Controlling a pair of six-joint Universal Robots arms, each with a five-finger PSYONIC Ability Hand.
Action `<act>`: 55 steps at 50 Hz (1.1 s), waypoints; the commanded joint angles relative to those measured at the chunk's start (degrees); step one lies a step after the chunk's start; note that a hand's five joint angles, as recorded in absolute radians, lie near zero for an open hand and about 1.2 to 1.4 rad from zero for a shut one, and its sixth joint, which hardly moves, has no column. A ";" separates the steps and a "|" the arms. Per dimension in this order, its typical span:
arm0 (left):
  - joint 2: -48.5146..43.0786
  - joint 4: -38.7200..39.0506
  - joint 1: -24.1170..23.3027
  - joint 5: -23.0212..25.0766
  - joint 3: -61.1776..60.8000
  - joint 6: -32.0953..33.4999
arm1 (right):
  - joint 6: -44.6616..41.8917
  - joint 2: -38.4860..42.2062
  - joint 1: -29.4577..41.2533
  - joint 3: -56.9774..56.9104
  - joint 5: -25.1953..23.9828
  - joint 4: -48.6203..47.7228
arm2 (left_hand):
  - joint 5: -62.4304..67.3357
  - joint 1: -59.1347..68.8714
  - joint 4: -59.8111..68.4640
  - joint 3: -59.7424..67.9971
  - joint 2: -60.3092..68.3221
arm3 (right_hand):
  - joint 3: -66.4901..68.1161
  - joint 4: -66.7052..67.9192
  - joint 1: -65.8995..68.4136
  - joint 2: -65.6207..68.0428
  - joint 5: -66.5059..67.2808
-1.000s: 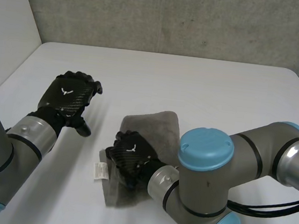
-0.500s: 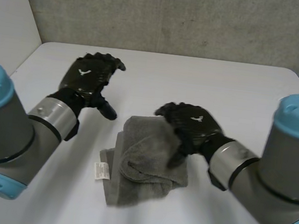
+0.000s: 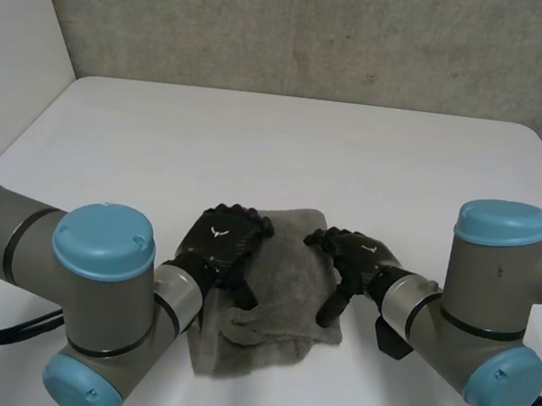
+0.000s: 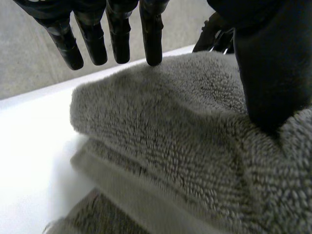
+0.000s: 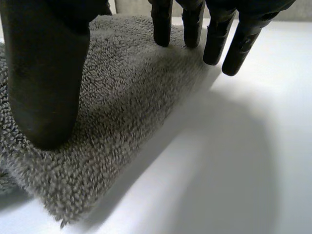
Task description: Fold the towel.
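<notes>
Since half a second ago the left hand (image 3: 220, 241) has swung from the upper left of the table down onto the towel (image 3: 286, 288), and the right hand (image 3: 355, 252) has slid from the towel's upper right corner to its right edge. The grey towel lies where it did, folded into a thick bundle in the lower middle of the head view, flat on the white table (image 3: 287, 146). The left hand rests on the towel's left edge, its fingers spread and straight. In the left wrist view those fingers (image 4: 152, 29) reach to the rounded far fold of the towel (image 4: 161, 141), one tip touching the pile, while the thumb (image 4: 273, 73) presses down on the top layer nearer the palm; nothing is gripped. The right hand sits on the towel's right edge, likewise uncurled. In the right wrist view its fingers (image 5: 162, 24) stand straight with the nearer tips on the towel (image 5: 126, 107) and the others over bare table just beside the edge, and its thumb (image 5: 46, 73) presses into the cloth. The left arm (image 3: 96, 281) fills the lower left of the head view, the right arm (image 3: 492, 287) the lower right, and a grey wall (image 3: 320, 32) runs behind the table.
</notes>
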 commanded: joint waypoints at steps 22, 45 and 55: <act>0.24 -0.20 3.12 -0.81 -6.11 4.42 | -0.15 2.90 4.35 -1.28 0.27 -1.22 | -0.56 -3.53 -3.36 -2.96 -2.77 | -2.48 -4.37 -3.66 -4.47 -3.57; 16.67 -4.57 6.29 -0.90 1.88 3.64 | -3.14 -17.56 -4.17 -1.01 6.24 -0.78 | -3.75 -6.72 -3.36 -2.96 -5.97 | -2.48 -4.37 -3.66 -4.47 -3.57; 18.52 -13.55 9.10 -0.90 9.01 -0.50 | -4.20 -26.81 -6.47 -0.93 14.69 -0.95 | -3.75 -6.72 -3.36 -2.96 -5.97 | -2.48 -4.37 -3.66 -4.47 -3.57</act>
